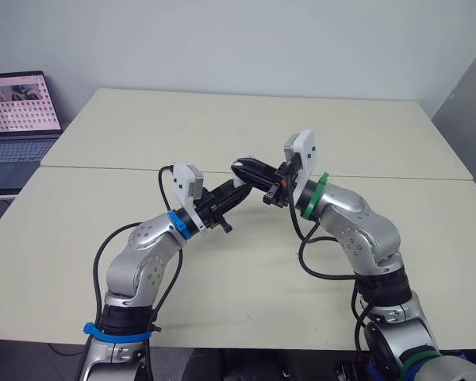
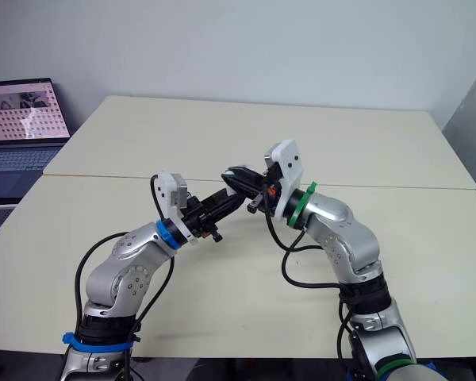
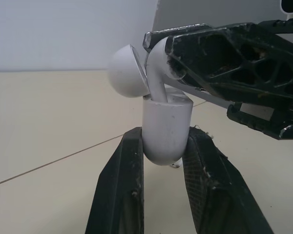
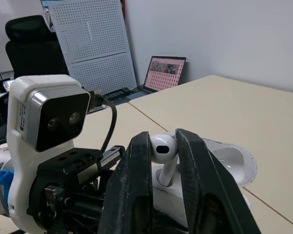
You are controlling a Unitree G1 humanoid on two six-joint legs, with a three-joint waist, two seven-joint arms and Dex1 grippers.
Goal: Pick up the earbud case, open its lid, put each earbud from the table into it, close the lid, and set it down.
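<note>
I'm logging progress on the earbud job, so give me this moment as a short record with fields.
left gripper: shut on the earbud case, held off the table
lid: open, tipped back
right gripper: shut on an earbud
earbud position: stem entering the case, head not yet seated
second earbud: cannot tell
background: open laptop past the table's left edge

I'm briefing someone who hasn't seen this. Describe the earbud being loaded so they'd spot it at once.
Midway over the beige table, the left gripper holds a rounded white plastic earbud case, domed lid open. The white earbud is pinched in the right gripper above it; unlike case and lid, it has a thin stem, dipping into the case.
</note>
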